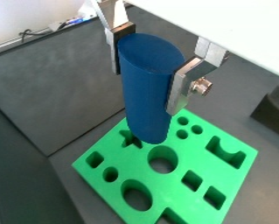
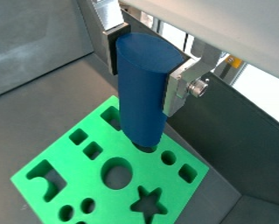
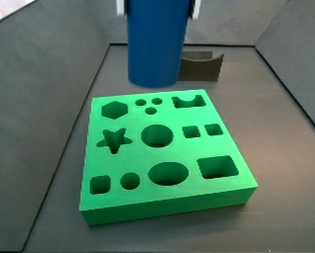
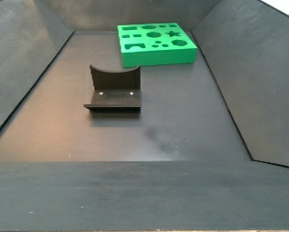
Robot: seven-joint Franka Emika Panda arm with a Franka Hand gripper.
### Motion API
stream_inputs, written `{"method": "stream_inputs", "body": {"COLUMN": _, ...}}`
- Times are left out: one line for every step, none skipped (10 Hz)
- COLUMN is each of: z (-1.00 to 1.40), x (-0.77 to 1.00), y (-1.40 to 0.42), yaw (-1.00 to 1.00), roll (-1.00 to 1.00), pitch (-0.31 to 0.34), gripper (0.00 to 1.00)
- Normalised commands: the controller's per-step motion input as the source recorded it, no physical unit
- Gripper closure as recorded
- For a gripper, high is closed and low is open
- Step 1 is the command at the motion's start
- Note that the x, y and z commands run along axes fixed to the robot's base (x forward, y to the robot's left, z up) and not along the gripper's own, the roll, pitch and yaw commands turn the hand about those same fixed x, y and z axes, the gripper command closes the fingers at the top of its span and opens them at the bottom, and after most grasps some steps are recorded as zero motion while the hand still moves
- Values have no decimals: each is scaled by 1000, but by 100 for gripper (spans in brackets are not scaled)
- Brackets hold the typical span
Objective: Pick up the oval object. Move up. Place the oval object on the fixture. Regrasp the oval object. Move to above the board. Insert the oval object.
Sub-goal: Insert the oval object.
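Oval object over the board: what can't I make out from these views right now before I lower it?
- Peg's lower end and the holes under it: the oval object itself covers them in both wrist views.
- Height above the board: the side view crops the pincer at its edge.
- The side view showing the fixture shows neither pincer nor peg.
- Pads: hidden by the peg; finger plates flank it.
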Motion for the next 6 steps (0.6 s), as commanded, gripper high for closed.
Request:
{"method": "stream_inputs", "body": {"z": -326, "x": 23, "y": -289, "yaw": 154, "roll": 73, "pitch": 14, "gripper": 100}}
{"method": "stream_inputs", "body": {"z": -286, "x": 49, "y": -231, "yaw": 129, "roll": 63, "pitch": 10, "gripper": 100}}
{"method": "stream_inputs", "body": {"z": -246, "x": 120, "y": -160, "yaw": 94, "roll": 37, "pitch": 14, "gripper": 100}}
{"method": "stream_inputs", "body": {"z": -283, "x": 97, "y": -143, "yaw": 51, "roll": 34, "pitch": 1, "gripper": 100}}
{"method": "stream_inputs", "body": {"z": -274, "x": 111, "y": -157, "yaw": 49, "roll": 27, "pitch": 0, "gripper": 100}}
{"method": "stream_inputs", "body": {"z": -300, "x": 123, "y": -166, "yaw": 37, "roll": 27, "pitch": 0, "gripper": 100}}
